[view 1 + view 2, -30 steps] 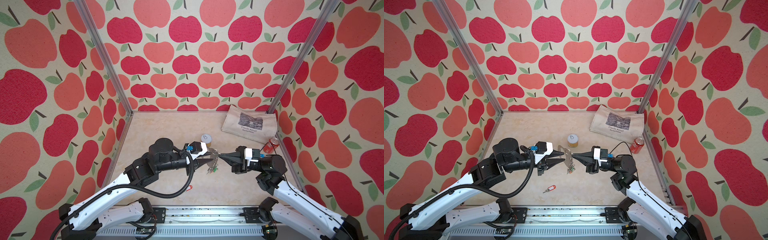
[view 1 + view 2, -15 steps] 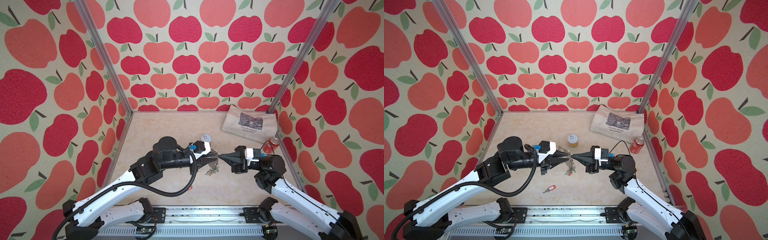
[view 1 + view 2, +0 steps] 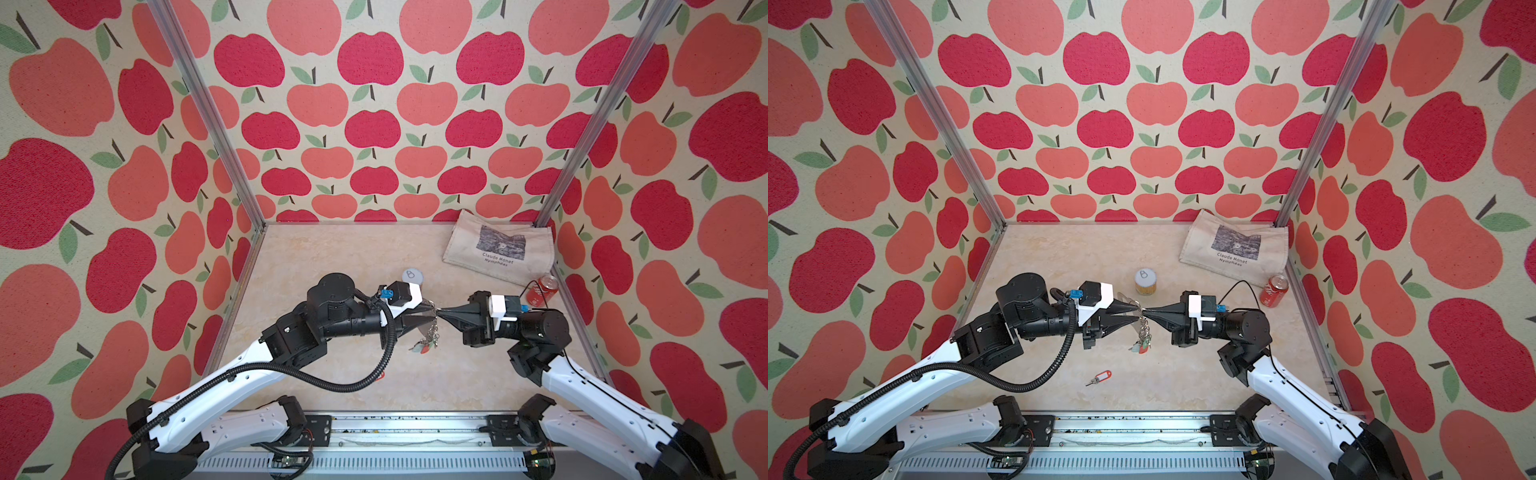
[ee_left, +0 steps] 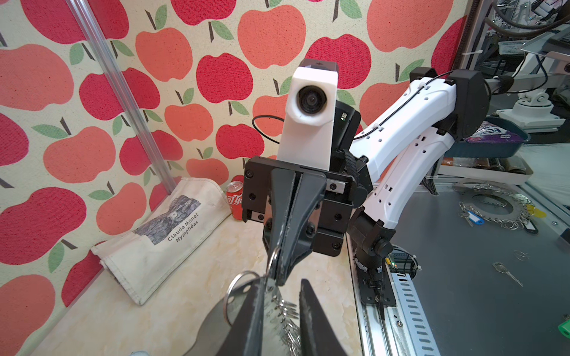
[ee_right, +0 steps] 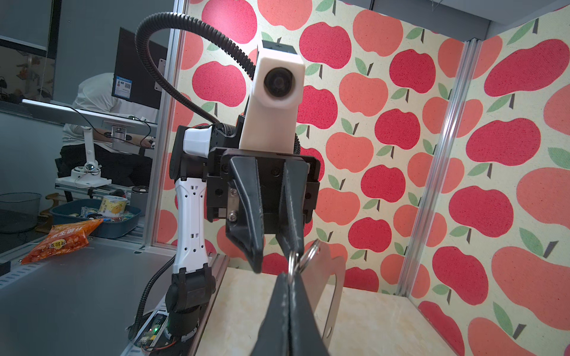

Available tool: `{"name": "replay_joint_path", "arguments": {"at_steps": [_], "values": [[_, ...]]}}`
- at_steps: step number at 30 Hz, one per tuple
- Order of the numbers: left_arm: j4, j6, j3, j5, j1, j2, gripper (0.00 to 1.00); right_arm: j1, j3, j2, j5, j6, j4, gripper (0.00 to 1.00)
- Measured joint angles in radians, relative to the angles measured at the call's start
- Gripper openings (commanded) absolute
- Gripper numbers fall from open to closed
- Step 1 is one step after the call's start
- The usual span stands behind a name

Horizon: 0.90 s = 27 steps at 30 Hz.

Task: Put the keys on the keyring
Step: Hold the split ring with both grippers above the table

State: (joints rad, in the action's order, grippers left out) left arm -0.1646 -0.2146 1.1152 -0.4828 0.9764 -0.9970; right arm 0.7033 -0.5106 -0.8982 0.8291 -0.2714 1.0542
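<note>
Left gripper (image 5: 274, 262) had advanced to the keyring (image 5: 331, 262), jaws spread, 1 fingertip (image 5: 291, 246) touching; right gripper (image 5: 288, 276) pinched its ring.

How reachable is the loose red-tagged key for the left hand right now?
Probably yes, though not at once: the red-tagged key lies uncovered on the table, left of centre, but the left hand is up at the keyring.

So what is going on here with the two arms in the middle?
The two arms meet above the table with the keyring in the air between them. The right end effector is shut on one of its rings; the left end effector, jaws parted, is right beside it. Some tagged keys already hang from the keyring; one red-tagged key lies on the table.
</note>
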Motion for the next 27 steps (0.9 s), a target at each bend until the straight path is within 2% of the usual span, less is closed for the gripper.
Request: {"name": "replay_joint_path", "arguments": {"at_steps": [7, 14, 27], "values": [[0.044, 0.010, -0.027, 0.029, -0.021, -0.005, 0.26, -0.004, 0.000, 0.000, 0.024, 0.000, -0.011, 0.00], [0.043, 0.016, -0.032, -0.014, -0.036, -0.012, 0.24, -0.004, 0.000, 0.000, 0.029, 0.001, -0.032, 0.00], [0.042, 0.009, -0.029, -0.084, -0.033, -0.022, 0.00, -0.003, 0.000, 0.004, 0.031, 0.005, -0.039, 0.00]]}}
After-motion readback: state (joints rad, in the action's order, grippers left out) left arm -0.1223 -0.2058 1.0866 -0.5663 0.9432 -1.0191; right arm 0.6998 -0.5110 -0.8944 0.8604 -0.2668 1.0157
